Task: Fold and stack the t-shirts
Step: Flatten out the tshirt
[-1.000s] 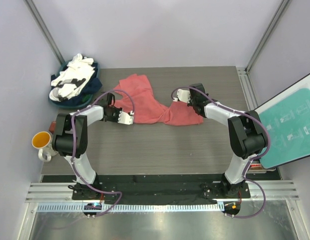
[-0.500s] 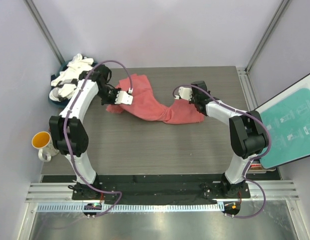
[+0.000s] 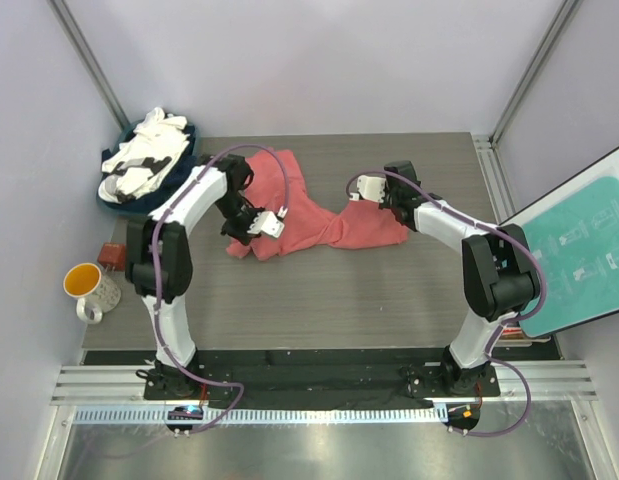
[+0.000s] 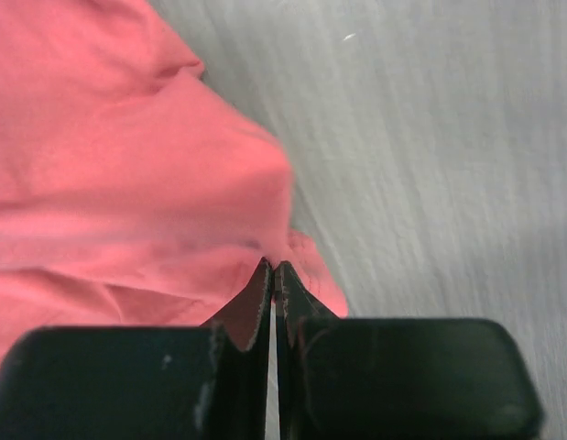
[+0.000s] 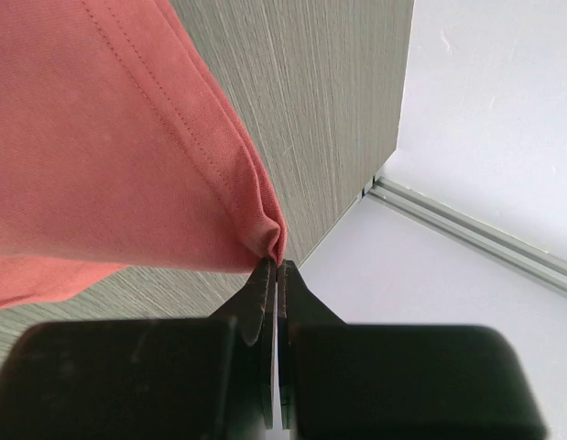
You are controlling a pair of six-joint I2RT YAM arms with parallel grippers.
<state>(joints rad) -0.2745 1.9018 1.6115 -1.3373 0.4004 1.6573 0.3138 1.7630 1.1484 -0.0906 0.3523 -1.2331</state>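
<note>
The coral-red t-shirt [image 3: 319,215] lies bunched across the middle of the table. My left gripper [image 3: 254,228] is shut on its left part; in the left wrist view the closed tips [image 4: 272,268] pinch a fold of the coral cloth [image 4: 127,165]. My right gripper [image 3: 387,203] is shut on the shirt's right edge; in the right wrist view the tips [image 5: 278,260] clamp a hemmed fold of the cloth [image 5: 109,156], lifted a little above the table. White and dark navy t-shirts [image 3: 149,160] lie heaped at the back left corner.
An orange-lined mug [image 3: 87,285] stands on the table's left edge. A teal board [image 3: 579,250] leans at the right. The table's back right corner and a metal rail [image 5: 485,229] lie just beyond my right gripper.
My left gripper has swung from the shirt's left edge to the back left and then right and nearer, carrying the cloth so the shirt's left half is bunched inward. My right gripper has barely moved.
</note>
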